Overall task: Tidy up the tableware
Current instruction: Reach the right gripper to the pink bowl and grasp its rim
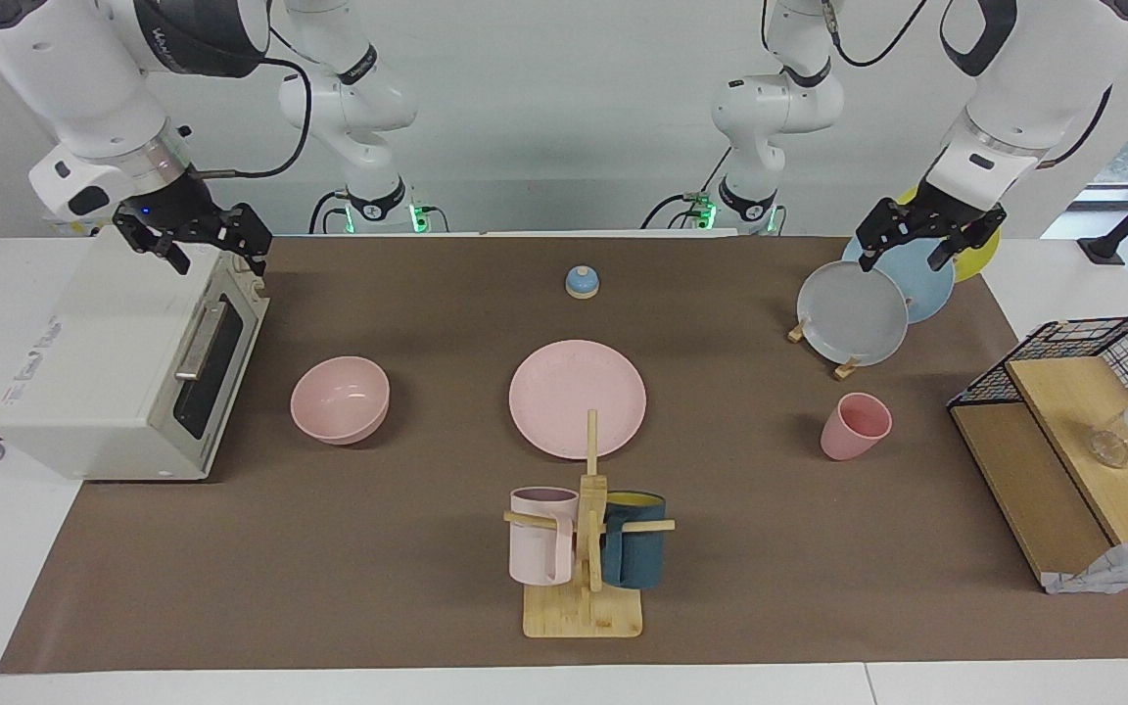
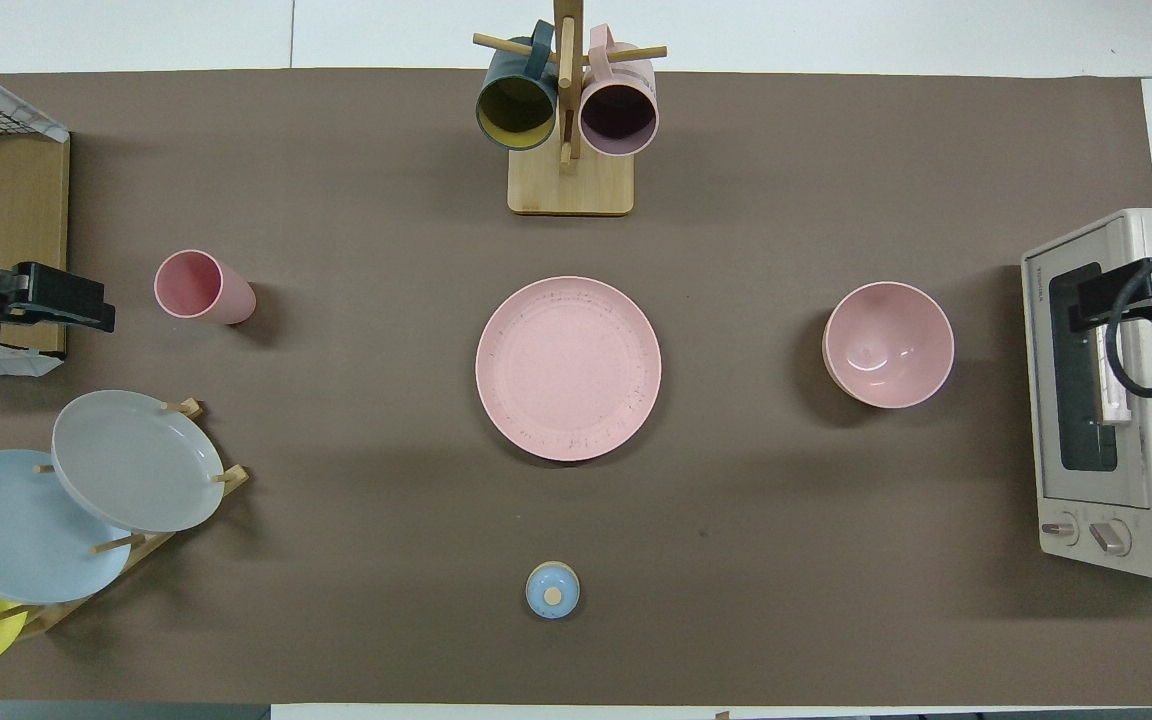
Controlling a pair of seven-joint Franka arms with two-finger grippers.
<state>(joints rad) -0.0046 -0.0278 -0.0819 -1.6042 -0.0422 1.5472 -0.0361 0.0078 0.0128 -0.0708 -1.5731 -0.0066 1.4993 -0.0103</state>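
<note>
The pink plate [image 1: 578, 397] [image 2: 568, 368] lies flat at the table's middle. The pink bowl [image 1: 340, 399] [image 2: 888, 343] stands upright beside it toward the right arm's end. The pink handleless cup [image 1: 855, 426] [image 2: 203, 287] stands upright toward the left arm's end. My left gripper [image 1: 902, 259] [image 2: 96, 308] hangs open and empty at the left arm's end. My right gripper [image 1: 216, 259] [image 2: 1096, 300] hangs open and empty over the toaster oven. Neither touches the pink set.
A toaster oven [image 1: 123, 362] [image 2: 1116, 400] stands at the right arm's end. A rack of grey, blue and yellow plates [image 1: 853, 313] [image 2: 136, 460] and a wooden shelf with a wire basket [image 1: 1063, 421] stand at the left arm's end. A mug tree [image 1: 584, 548] [image 2: 568, 110] stands farthest out, a small blue bell [image 1: 582, 282] [image 2: 552, 590] nearest.
</note>
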